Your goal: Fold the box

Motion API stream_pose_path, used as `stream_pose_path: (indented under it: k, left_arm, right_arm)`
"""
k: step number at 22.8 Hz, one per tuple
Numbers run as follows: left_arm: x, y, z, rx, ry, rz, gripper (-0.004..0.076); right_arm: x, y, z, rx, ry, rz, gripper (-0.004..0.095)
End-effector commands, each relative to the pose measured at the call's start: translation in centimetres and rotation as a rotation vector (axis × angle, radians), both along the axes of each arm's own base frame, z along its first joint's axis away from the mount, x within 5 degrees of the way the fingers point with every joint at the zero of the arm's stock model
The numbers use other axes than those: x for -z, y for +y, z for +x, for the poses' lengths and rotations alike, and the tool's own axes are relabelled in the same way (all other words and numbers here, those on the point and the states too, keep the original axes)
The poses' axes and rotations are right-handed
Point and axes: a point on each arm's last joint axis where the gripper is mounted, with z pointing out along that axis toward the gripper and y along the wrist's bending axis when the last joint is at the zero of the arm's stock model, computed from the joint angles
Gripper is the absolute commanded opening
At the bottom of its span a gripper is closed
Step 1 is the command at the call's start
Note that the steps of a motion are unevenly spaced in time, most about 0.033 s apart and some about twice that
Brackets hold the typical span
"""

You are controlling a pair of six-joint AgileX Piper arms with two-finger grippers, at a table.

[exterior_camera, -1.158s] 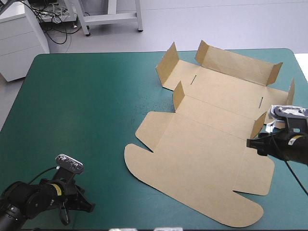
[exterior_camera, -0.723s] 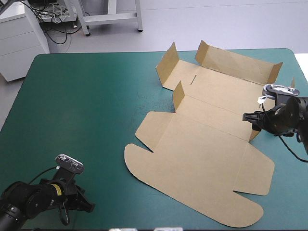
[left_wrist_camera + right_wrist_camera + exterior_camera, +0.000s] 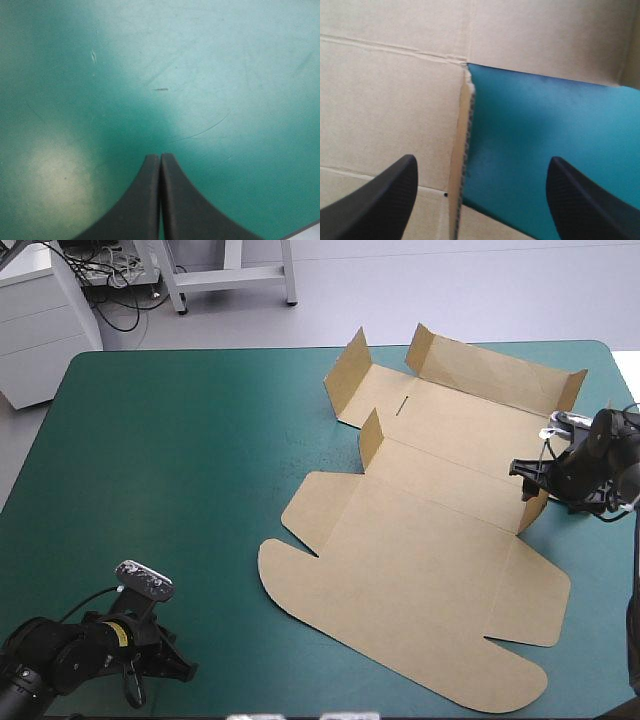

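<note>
Box fold barely begun, right end effector at a side flap

Box [image 3: 420,540] lies as a cut brown sheet on the worktop [image 3: 180,460], mostly flat, reaching from directly under the right end effector [image 3: 524,480] toward the worktop's middle and well apart from the left end effector [image 3: 185,670].

Done so far, by the look of it: back wall [image 3: 490,368] is creased up and a few short flaps stand at the base corners. Nothing looks tucked or locked.

Left to do, as a judgement:
- raise the side walls
- tuck the corner flaps
- deal with the lid panel [image 3: 410,590], which lies flat with its rounded tabs

Most of the job remains.

Right end effector is spread wide. The upright side flap [image 3: 534,508] stands edge-on between its black fingers, nearer one finger than the other, with brown board to one side and teal-green cover [image 3: 545,130] to the other. No contact with the board shows.

Left end effector is pinched closed on nothing, with only bare cover ahead of it.

Hard to make out:
- Right fingertips in the high view are partly lost against the dark wrist.
- The box edge behind that arm is covered.
- The right wrist view crops so close that the flap's height and lean cannot be judged.
- The left wrist view shows no box at all.
</note>
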Motion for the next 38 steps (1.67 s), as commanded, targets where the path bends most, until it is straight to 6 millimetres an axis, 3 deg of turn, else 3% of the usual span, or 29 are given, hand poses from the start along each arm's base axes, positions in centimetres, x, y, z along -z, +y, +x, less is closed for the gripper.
stream_pose_path:
  k: [1,6,10,11,18,21,22,30,34,38]
  left_arm:
    - [-0.9,-0.3,0.4,-0.003,-0.047,-0.033,-0.0032]
    - [-0.9,-0.3,0.4,-0.003,-0.047,-0.033,-0.0032]
    - [-0.9,-0.3,0.4,-0.003,-0.047,-0.033,-0.0032]
    - [-0.9,-0.3,0.4,-0.003,-0.047,-0.033,-0.0032]
    - [-0.9,-0.3,0.3,-0.003,-0.043,-0.033,-0.0032]
    - [-0.8,-0.3,0.3,-0.003,-0.039,-0.032,-0.0032]
    - [-0.8,-0.3,0.3,-0.003,-0.039,-0.032,-0.0032]
    - [-0.8,-0.3,0.3,-0.003,-0.036,-0.034,-0.0032]
    - [-0.8,-0.3,0.3,-0.003,-0.036,-0.034,-0.0032]
    - [-0.8,-0.3,0.3,-0.003,-0.036,-0.034,-0.0032]
  right_arm:
    - [-1.1,0.1,0.8,-0.009,-0.077,0.038,0.0728]
    - [-0.9,0.0,1.4,-0.003,-0.121,0.030,0.0689]
    - [-0.7,-0.1,1.7,0.006,-0.140,0.028,0.0595]
    - [-0.3,-0.1,1.9,0.006,-0.119,0.032,0.0525]
    - [0.9,-0.2,2.3,0.007,-0.072,0.041,0.0286]
    - [0.4,-0.2,2.5,-0.011,-0.087,0.034,0.0096]
    - [0.0,-0.2,2.6,-0.028,-0.090,0.028,-0.0024]
    - [-4.8,-0.1,3.4,-0.190,-0.132,-0.024,-0.0018]
    - [-8.5,-0.2,4.2,-0.326,-0.262,-0.117,-0.0018]
    - [-10.5,-0.2,5.1,-0.463,-0.396,-0.212,-0.0018]
